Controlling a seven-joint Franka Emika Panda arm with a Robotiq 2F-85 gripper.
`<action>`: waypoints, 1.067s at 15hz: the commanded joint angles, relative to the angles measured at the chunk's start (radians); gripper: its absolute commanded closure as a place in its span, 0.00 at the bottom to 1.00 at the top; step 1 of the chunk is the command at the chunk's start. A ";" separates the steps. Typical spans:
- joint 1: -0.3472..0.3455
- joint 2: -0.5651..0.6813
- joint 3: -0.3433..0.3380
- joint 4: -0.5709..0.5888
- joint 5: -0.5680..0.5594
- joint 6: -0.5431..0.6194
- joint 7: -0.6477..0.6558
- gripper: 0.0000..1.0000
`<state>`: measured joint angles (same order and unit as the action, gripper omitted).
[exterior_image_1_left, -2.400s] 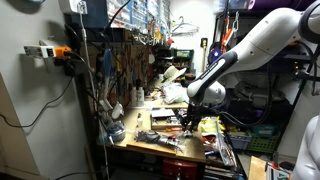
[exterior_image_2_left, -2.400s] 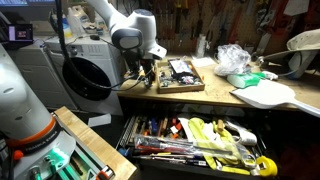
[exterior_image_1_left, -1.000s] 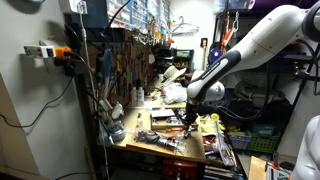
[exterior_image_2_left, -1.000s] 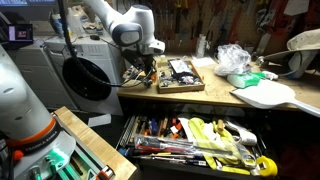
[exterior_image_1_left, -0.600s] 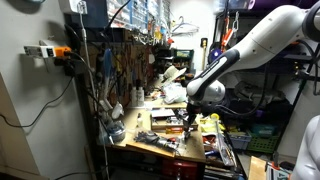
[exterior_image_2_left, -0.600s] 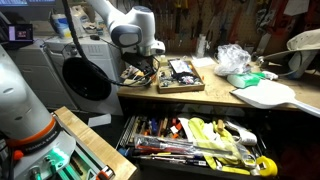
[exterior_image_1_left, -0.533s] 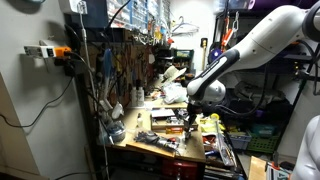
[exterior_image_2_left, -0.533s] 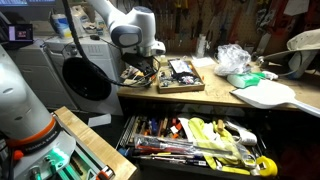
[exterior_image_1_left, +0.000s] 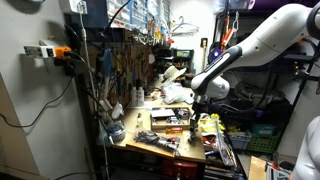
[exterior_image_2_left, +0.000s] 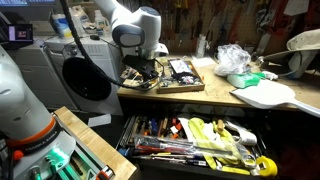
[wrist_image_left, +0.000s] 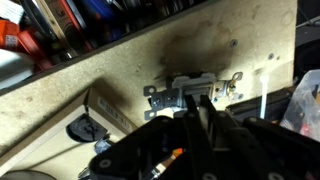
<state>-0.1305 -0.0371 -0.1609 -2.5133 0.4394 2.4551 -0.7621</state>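
Workbench (wrist_image_left: 250, 40) of pale, scuffed wood, seen from the wrist camera, with a Franka arm's gripper (wrist_image_left: 197, 104) holding a small metal fitting (wrist_image_left: 163, 94) just above the bare surface. The fitting (a silvery plate with mounting ears at either end, too blurred to name more closely) is held well inside the bench top, apart from the hand tools (wrist_image_left: 60, 20) that show beyond the bench's edge. The dark fingers look drawn narrow, their tips coming together over the middle of the fitting, and they appear to pinch it. In an exterior view the gripper (exterior_image_2_left: 150, 68) points straight down near one end of the bench, just beside a shallow wooden tray (exterior_image_2_left: 180, 90) of small parts and a tangle of cables (exterior_image_2_left: 132, 76). Below the bench top, an open drawer (exterior_image_2_left: 124, 136) brims with tools. Farther along the bench lies a crumpled plastic bag (exterior_image_2_left: 235, 58), well apart from the arm. Judged from how things lie, the approach is complete and the grasp appears to have been made. The fitting is raised a little off the wood, so only releasing it appears to be left undone.
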 joint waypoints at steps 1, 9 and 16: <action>0.004 -0.024 -0.006 -0.010 0.072 -0.061 -0.132 0.98; 0.001 0.015 -0.002 0.021 0.047 -0.105 -0.241 0.64; 0.002 -0.054 0.010 0.012 -0.136 -0.156 -0.102 0.12</action>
<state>-0.1264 -0.0382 -0.1584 -2.4863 0.4067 2.3364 -0.9635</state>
